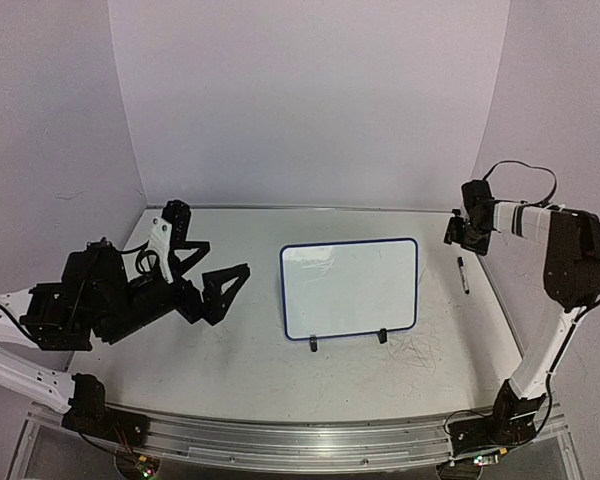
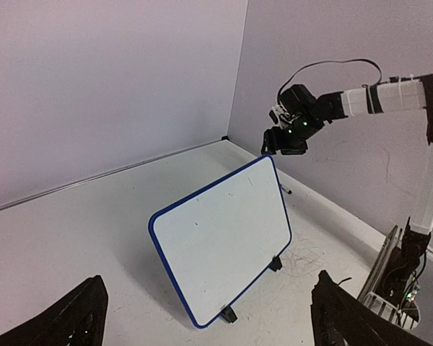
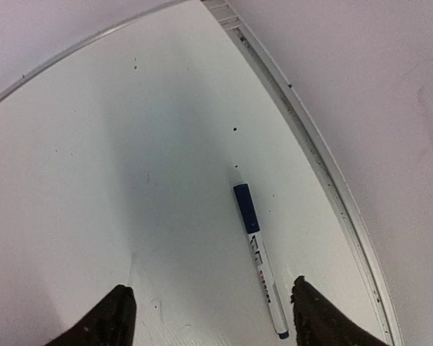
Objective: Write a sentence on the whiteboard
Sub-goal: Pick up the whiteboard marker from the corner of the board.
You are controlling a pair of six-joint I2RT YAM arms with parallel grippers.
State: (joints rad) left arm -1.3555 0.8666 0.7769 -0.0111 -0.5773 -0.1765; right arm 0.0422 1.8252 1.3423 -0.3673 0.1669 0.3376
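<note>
Your left pincer (image 1: 227,257) is released: its two black fingers stand wide apart with nothing between them. It is held high at the left side of the scuffed grey-white tabletop (image 1: 250,360), well apart from the board and aimed toward it.

At the centre you have the small rectangular whiteboard (image 1: 348,288), white-faced with rounded corners and a thin dark blue frame. The left wrist view shows it propped at a tilt on two little black clip feet (image 1: 313,346) along its near edge. Its face is bare except for faint smudging near the upper left. No sentence shows on it, not one stroke.

Just off the board's near right corner, thin grey scribble marks (image 1: 417,350) lie on the tabletop itself. They are not on the board.

To the right of the board, a slim white marker with a blue cap (image 3: 258,259) lies flat on the tabletop, near the metal rail (image 3: 325,173) at the right edge. The cap appears to be on.

Your right pincer (image 3: 211,287) hangs above the marker, fingers parted to either side of it and gripping nothing.

Assessment: the task has not started. Left to do, in my judgement: take up the marker, uncap it, carry it to the board, and write the whole sentence. The left arm may be needed for the cap or to steady the board.
</note>
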